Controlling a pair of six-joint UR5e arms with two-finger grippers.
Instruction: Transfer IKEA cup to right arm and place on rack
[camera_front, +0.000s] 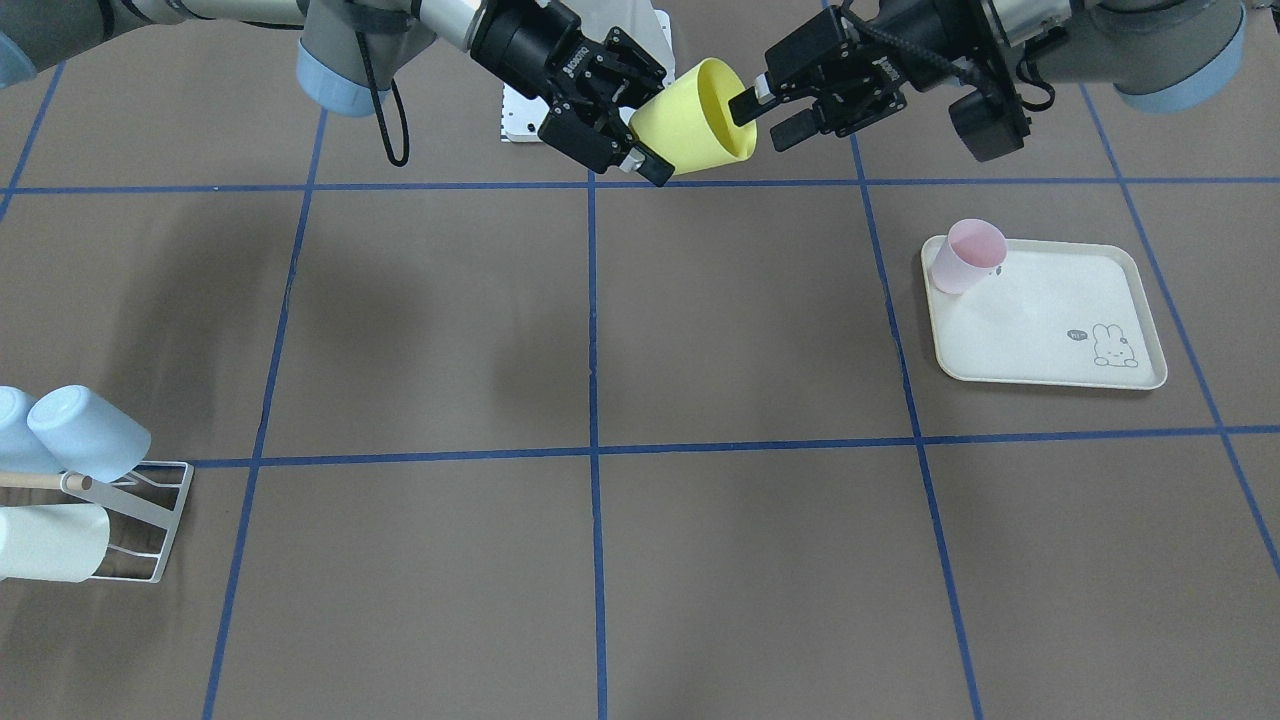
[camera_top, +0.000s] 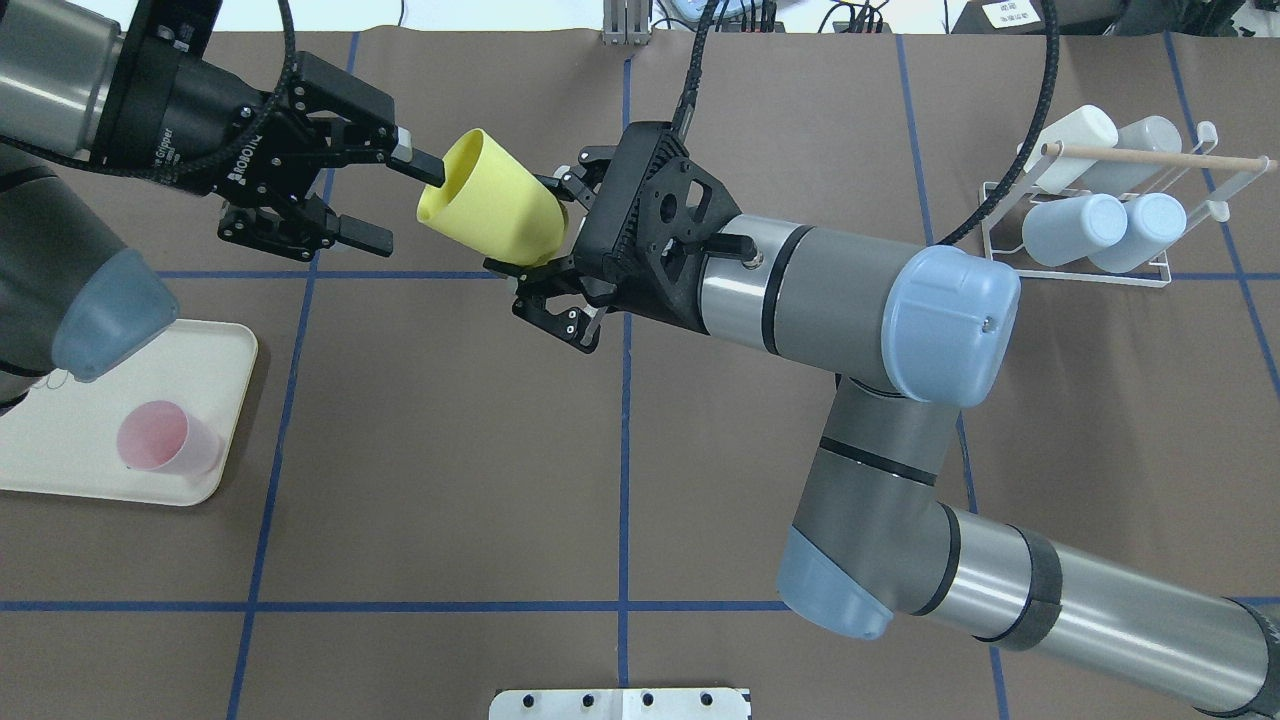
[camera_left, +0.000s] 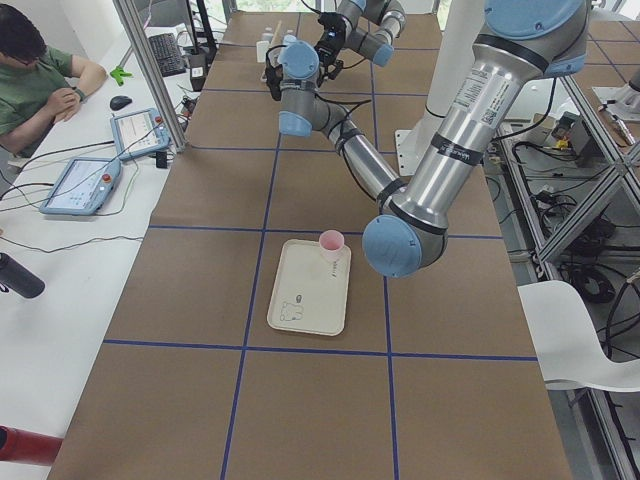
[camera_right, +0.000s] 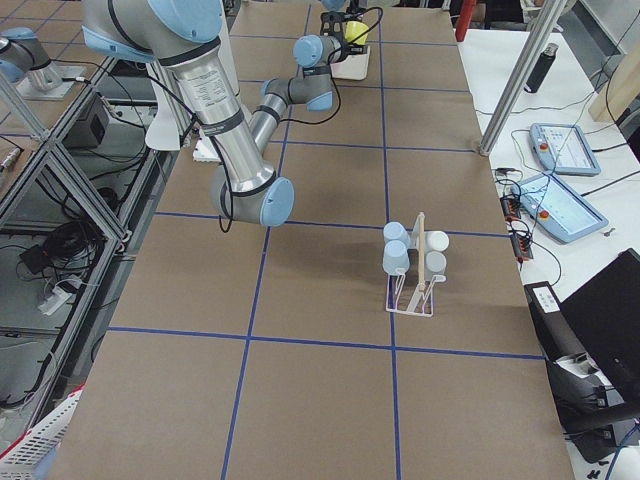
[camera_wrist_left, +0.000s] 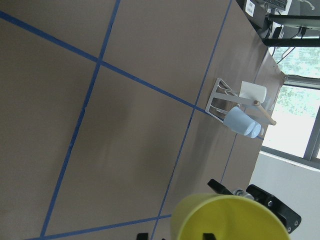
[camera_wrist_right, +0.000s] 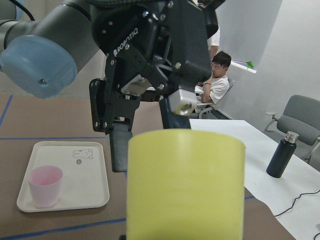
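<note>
The right pincer (camera_top: 532, 225) clamps the yellow IKEA cup (camera_top: 490, 200) by its base. The left pincer (camera_top: 413, 206) is released, one finger inside the rim.

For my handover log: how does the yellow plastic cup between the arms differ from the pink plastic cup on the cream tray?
The yellow plastic cup hangs in the air on its side, its base between the jaws of the right gripper; the pink plastic cup stands upright on the cream tray. The yellow cup is bright, the pink cup pale. Both are plain, handleless.
</note>
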